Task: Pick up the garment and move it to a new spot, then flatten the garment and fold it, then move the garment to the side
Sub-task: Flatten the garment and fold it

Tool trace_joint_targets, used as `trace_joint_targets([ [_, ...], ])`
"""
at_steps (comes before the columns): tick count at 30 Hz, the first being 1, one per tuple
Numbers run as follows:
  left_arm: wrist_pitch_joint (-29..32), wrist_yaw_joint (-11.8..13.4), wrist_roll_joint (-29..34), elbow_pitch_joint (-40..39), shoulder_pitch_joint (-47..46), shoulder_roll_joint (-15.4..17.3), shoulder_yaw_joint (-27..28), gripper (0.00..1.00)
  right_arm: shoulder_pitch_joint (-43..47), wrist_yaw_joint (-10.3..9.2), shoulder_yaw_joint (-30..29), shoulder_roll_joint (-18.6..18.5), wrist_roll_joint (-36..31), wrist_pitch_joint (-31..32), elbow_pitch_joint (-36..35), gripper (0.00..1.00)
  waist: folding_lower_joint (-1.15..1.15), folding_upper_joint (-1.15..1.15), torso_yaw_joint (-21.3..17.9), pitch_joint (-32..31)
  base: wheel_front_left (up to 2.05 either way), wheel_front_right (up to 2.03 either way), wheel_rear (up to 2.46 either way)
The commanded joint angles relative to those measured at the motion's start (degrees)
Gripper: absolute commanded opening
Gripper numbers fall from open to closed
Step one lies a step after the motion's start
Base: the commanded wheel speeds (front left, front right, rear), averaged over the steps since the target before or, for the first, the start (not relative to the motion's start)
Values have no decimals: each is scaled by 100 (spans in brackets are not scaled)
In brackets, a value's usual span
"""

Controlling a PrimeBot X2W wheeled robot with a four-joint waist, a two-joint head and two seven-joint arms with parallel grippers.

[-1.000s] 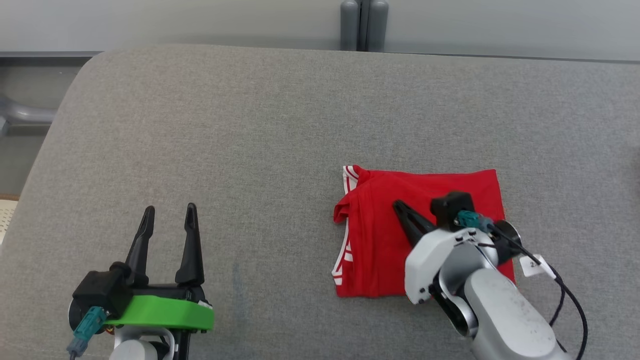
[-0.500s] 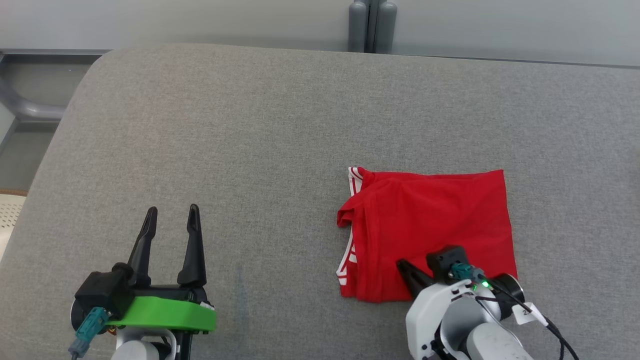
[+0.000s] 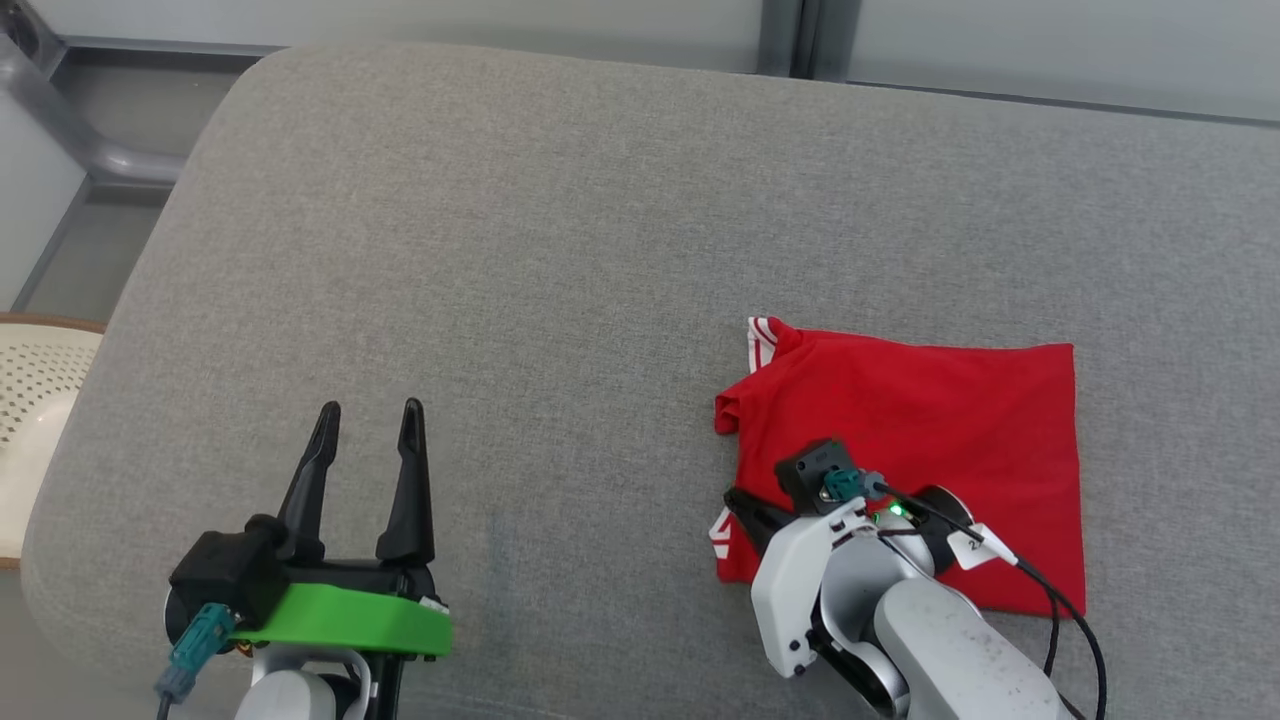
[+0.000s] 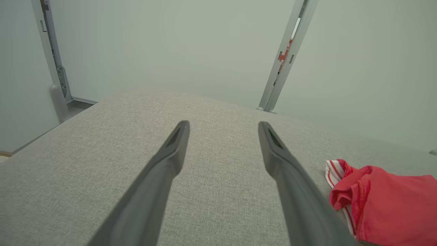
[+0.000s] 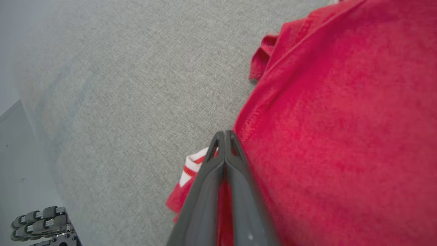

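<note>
The garment (image 3: 930,420) is a red top with white striped trim, lying folded in a rough rectangle on the grey padded surface (image 3: 560,250), right of centre. My right gripper (image 3: 737,497) is shut, its fingers pressed together with nothing between them, and its tip is over the garment's near left edge beside the striped trim. In the right wrist view the shut right gripper (image 5: 225,134) lies along the edge of the garment (image 5: 341,102). My left gripper (image 3: 370,407) stands open over bare surface at the lower left. The left wrist view shows the left gripper (image 4: 223,123) open, with the garment (image 4: 392,205) to its right.
The padded surface ends in a rounded corner at the far left. A cream perforated object (image 3: 35,400) sits beyond its left edge. A grey post (image 3: 790,35) stands behind the far edge. Small grey wheels (image 5: 37,218) show past the near edge.
The head camera has shifted. My right gripper, still shut, has drawn back from the garment's middle to its near left edge. My left gripper has stayed open and still.
</note>
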Motion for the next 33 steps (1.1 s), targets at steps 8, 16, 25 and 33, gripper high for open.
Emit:
trace_joint_targets([
  [8,3,21,-60,-12,-116,9,-11,100,-447,-3,175,-25,283,-175,377,0,0,0,241,189,0,0,0],
  [16,3,35,49,17,-21,9,117,100,-829,-3,500,-23,965,-777,-28,0,0,0,-7,-74,0,0,0],
  [25,3,13,150,39,190,9,322,100,-910,-3,-247,-25,817,-1598,-698,0,0,0,-592,-490,0,0,0],
  [33,3,5,44,121,254,11,395,100,-106,-2,-1702,-18,-156,-2043,-1334,100,0,0,-1157,-698,0,0,0],
])
